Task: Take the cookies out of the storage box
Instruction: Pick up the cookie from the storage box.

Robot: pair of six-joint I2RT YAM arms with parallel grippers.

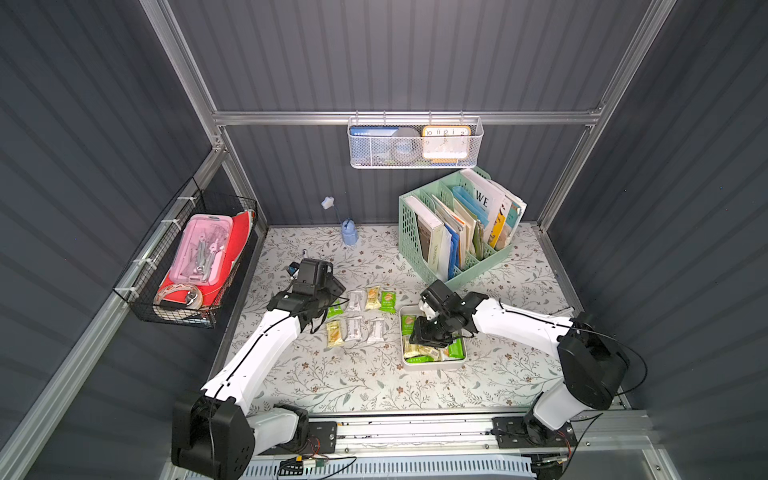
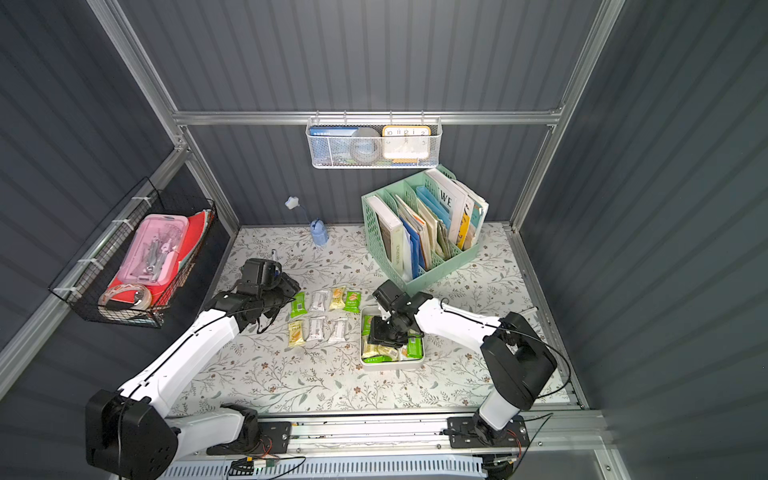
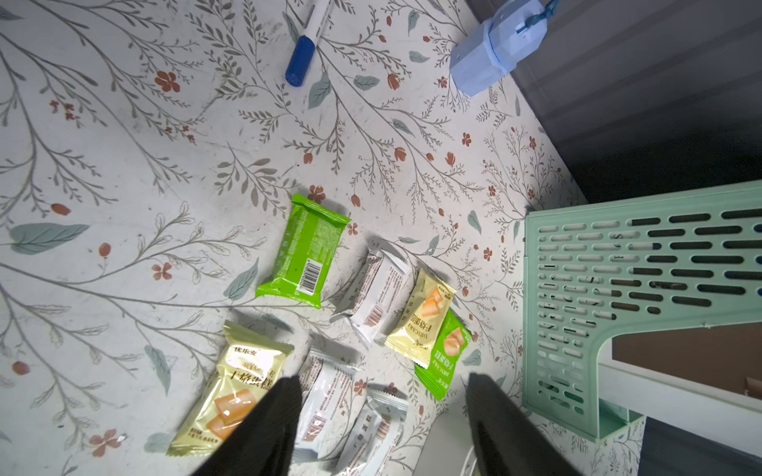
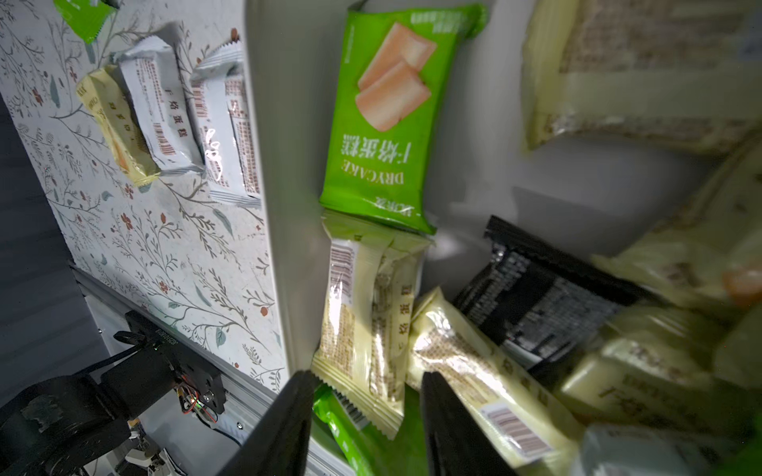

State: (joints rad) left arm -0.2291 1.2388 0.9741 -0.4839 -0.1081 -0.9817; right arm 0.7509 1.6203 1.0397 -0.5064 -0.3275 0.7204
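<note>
The storage box (image 1: 434,366), a shallow white tray, holds a heap of cookies (image 1: 428,353) in green, pale yellow and black wrappers. Several more cookies (image 1: 357,316) lie in two rows on the flowered table left of it. My right gripper (image 4: 367,376) is down inside the box, open. Its jaws stand either side of the end of a pale yellow packet (image 4: 367,329), which lies on a green one. A black packet (image 4: 544,296) lies beside them. My left gripper (image 3: 381,381) hovers open over the white packets (image 3: 330,404) on the table, holding nothing.
A mint-green file organizer (image 1: 457,232) full of books stands behind the box. A blue-capped marker (image 3: 303,53) and a pale blue object (image 1: 349,232) lie near the back wall. A white mesh basket (image 1: 415,143) hangs on that wall, and a black wire basket (image 1: 191,257) hangs on the left.
</note>
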